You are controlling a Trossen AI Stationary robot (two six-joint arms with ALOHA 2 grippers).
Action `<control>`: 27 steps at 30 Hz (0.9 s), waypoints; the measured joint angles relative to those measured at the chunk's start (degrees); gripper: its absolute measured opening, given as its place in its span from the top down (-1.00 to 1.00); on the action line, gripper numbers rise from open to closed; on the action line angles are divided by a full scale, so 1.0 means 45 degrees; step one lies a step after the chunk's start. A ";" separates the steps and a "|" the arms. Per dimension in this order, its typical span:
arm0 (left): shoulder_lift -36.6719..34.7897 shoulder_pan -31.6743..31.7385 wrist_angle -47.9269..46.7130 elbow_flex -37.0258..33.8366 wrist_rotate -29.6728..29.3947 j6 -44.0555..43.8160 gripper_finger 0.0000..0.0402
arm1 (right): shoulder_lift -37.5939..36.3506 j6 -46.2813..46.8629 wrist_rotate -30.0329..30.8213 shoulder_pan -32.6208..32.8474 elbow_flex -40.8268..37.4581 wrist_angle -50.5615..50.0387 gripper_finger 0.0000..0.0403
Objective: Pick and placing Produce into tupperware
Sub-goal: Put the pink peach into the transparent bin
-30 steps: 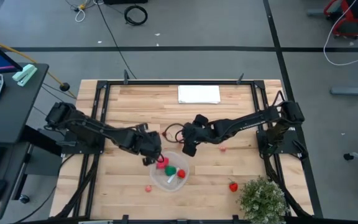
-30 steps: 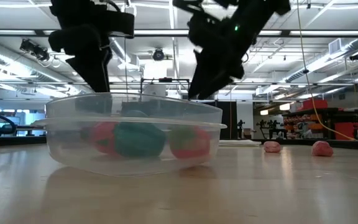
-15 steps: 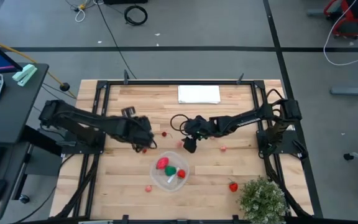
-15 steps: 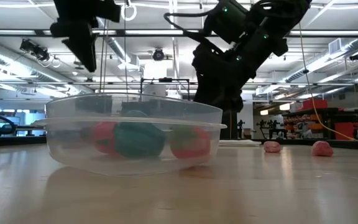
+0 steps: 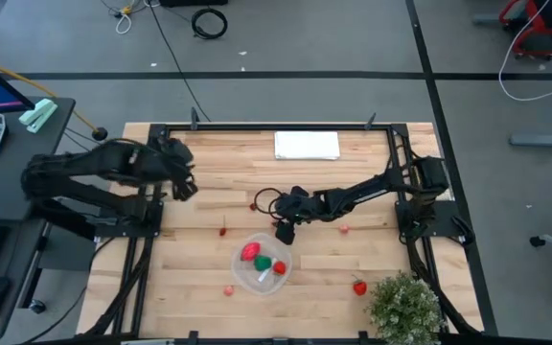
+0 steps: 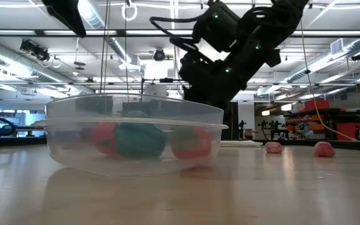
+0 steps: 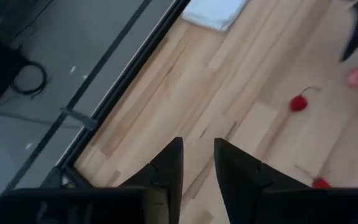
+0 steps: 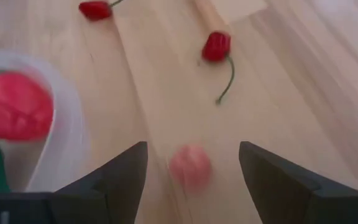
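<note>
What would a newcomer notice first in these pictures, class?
The clear tupperware near the table's front middle stands out, holding red and green produce. Just behind it the right tool hangs open over a pink piece on the wood. The left tool is drawn back over the table's left rear.

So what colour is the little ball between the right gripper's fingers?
Pink. The ball shows best in the right wrist view.

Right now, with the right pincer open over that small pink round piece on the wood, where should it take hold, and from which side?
Grip the small pink round piece across its middle, coming straight down from above. It lies alone on bare wood between the open fingers of the right pincer, clear of the round clear plastic container, so both sides look free.
</note>
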 joint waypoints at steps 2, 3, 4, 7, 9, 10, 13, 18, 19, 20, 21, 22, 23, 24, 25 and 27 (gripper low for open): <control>-0.0492 0.0090 0.0216 0.0000 0.0355 0.0364 0.51 | 0.0307 -0.0012 0.0382 0.0000 0.0286 -0.0106 -0.31; -0.0703 0.0100 0.0465 0.0000 0.0572 0.0487 0.51 | 0.0426 -0.0017 0.0659 0.0000 0.0380 -0.0355 -0.31; -0.0930 0.0099 0.0688 0.0000 0.0835 0.0703 0.51 | 0.0527 -0.0017 0.0919 0.0000 0.0479 -0.0677 -0.31; -0.1285 0.0094 0.1490 0.0000 0.1749 0.1486 0.53 | 0.0770 0.0097 0.1243 -0.0005 0.0704 -0.1245 -0.31; -0.1383 0.0084 0.2059 0.0000 0.2236 0.1929 0.53 | 0.0901 0.0330 0.1249 -0.0005 0.0706 -0.1276 -0.31; -0.1385 0.0084 0.2332 0.0000 0.2366 0.2112 0.53 | 0.0931 0.0383 0.1215 -0.0004 0.0706 -0.1334 -0.31; -0.1298 0.0060 0.2763 -0.0002 0.2519 0.2439 0.53 | 0.0925 0.0430 0.1214 0.0000 0.0715 -0.1378 -0.30; -0.0959 0.0060 0.3116 -0.0010 0.2528 0.2800 0.55 | 0.0867 0.0455 0.1215 0.0000 0.0716 -0.1628 -0.24; -0.0911 0.0060 0.3236 -0.0010 0.2526 0.2977 0.56 | 0.0867 0.0459 0.1233 0.0000 0.0716 -0.1685 -0.22; -0.0842 0.0060 0.3374 -0.0010 0.2526 0.3085 0.57 | 0.0880 0.0459 0.1245 -0.0005 0.0716 -0.1666 -0.20; -0.0776 0.0060 0.3570 -0.0010 0.2524 0.3174 0.58 | 0.0881 0.0459 0.1243 -0.0013 0.0716 -0.1651 -0.18; -0.0726 0.0060 0.3819 -0.0010 0.2528 0.3311 0.59 | 0.0882 0.0454 0.1241 -0.0015 0.0716 -0.1655 -0.15; -0.0663 0.0060 0.4045 -0.0011 0.2528 0.3431 0.59 | 0.0886 0.0454 0.1241 -0.0015 0.0716 -0.1655 -0.12; -0.0601 0.0060 0.4265 -0.0010 0.2525 0.3539 0.60 | 0.0886 0.0454 0.1238 -0.0015 0.0716 -0.1642 -0.09; -0.0570 0.0060 0.4421 -0.0015 0.2538 0.3670 0.60 | 0.0886 0.0449 0.1238 -0.0014 0.0716 -0.1637 -0.05; -0.0503 0.0060 0.4539 -0.0010 0.2533 0.3712 0.60 | 0.0886 0.0449 0.1229 -0.0010 0.0716 -0.1646 0.05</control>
